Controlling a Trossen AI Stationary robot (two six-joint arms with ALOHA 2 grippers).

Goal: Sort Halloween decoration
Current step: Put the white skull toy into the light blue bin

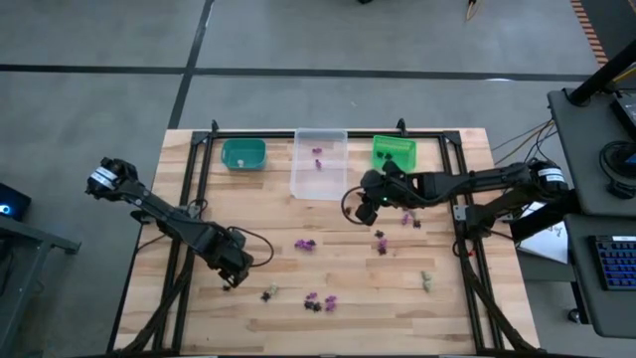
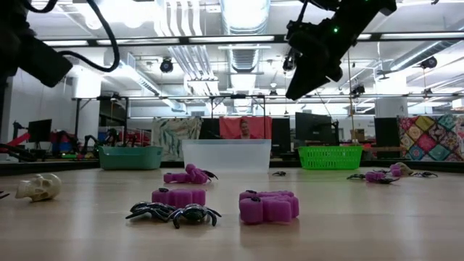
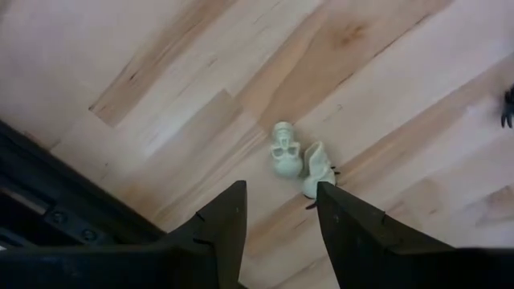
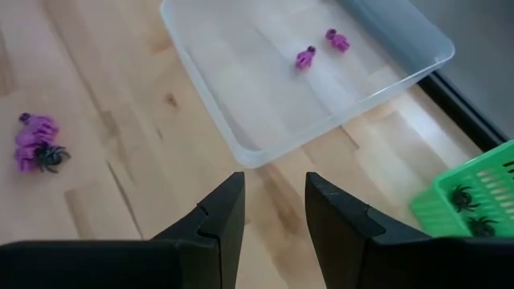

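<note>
The left gripper (image 3: 277,215) hangs low over the near-left part of the table (image 1: 199,318) with its 2 fingers apart and nothing between them, and just ahead of its tips lie 2 pale beige trinkets touching each other: a tiny skull (image 3: 285,151) and a second beige piece (image 3: 318,171). They sit almost on the line of the open gap, the skull slightly toward one finger, so the likely next move is a short advance and descent to close on 1 of them; the left arm is far nearer to these than the right. The right gripper (image 4: 275,210) is raised over the far-centre area, fingers also spread and empty, between the clear bin (image 4: 241,144) and the green bin (image 4: 466,201). The clear bin holds 2 purple trinkets (image 4: 305,57), the green bin shows at least 2 black spiders (image 4: 462,196), and the teal bin (image 1: 243,154) holds something pale that is too small to name. More purple and black pieces (image 1: 320,301) are scattered loose across the table's near half.
</note>
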